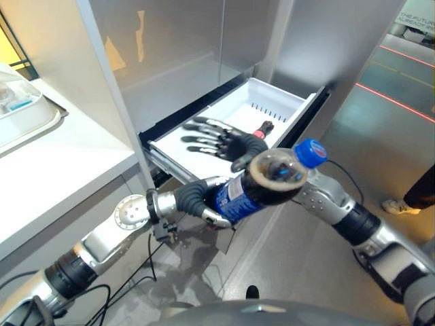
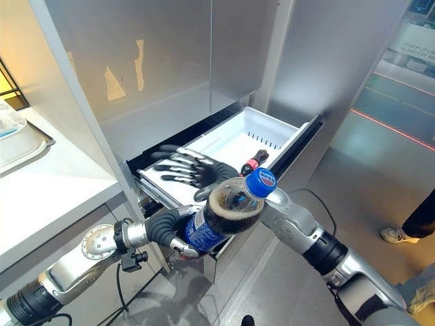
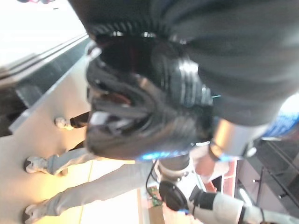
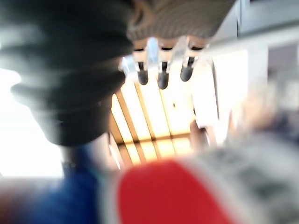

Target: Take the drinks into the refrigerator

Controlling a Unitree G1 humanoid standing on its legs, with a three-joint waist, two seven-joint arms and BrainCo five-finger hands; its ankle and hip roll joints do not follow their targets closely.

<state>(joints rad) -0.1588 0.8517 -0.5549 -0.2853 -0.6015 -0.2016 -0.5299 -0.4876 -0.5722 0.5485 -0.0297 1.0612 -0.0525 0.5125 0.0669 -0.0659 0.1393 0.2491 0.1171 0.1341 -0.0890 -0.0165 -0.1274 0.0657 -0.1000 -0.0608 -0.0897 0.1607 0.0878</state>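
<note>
The left hand [image 1: 204, 204] grips a blue-capped cola bottle [image 1: 262, 183] just in front of the open white fridge drawer [image 1: 272, 102]. The right hand [image 1: 221, 141] hovers over the drawer with fingers spread, apparently empty, near a small red-labelled bottle [image 1: 263, 128] lying inside.

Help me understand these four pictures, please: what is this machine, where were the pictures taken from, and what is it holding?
This is a humanoid robot with two arms and fingered hands. Two pictures look down from a stereo camera on its head; the other two come from cameras on its wrists, very close up. The left hand is curled round a dark cola bottle with a blue cap. The right hand hovers, fingers spread, over an open white drawer of a steel refrigerator. A small bottle with a red label already lies in that drawer. A white counter stands on the robot's left.
</note>
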